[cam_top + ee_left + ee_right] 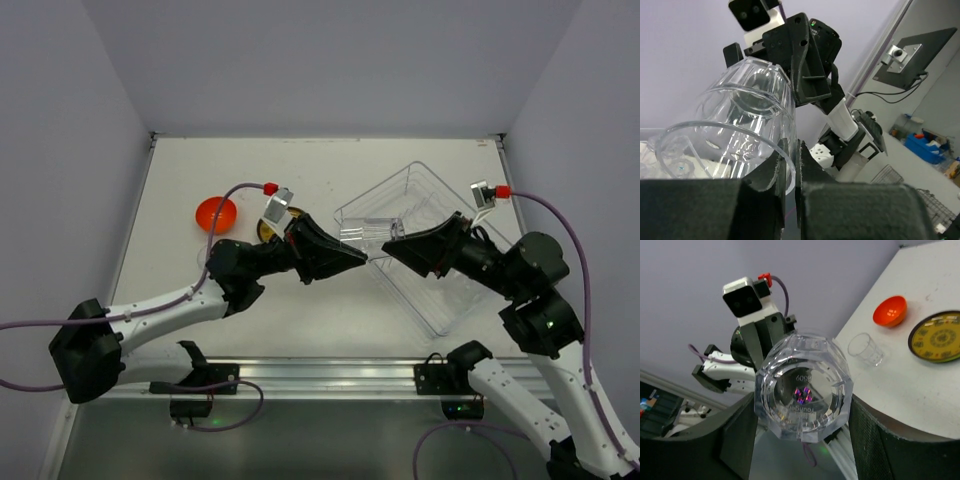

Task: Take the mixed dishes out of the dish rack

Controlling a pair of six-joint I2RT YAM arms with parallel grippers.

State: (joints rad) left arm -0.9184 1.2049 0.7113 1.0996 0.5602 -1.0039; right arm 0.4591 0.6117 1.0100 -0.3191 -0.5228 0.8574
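Pale lilac walls (pixel 330 60) enclose the white table (pixel 300 310). Over its centre, the left gripper (pixel 792 150) pinches the rim of a clear cup (pixel 750 115) and the right gripper (pixel 802 415) clamps its base. The dish rack (pixel 440 310) sits at three o'clock, the orange bowl (pixel 215 214) at ten o'clock

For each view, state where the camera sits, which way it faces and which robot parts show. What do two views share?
Top: above, behind the robot, facing down on table, rack, left arm, right arm.
Left wrist: looks along its own fingers at the clear cup; right gripper beyond.
Right wrist: looks past its fingers at the cup's base; left arm, orange bowl beyond.
Shared: both wrist views show that cup.
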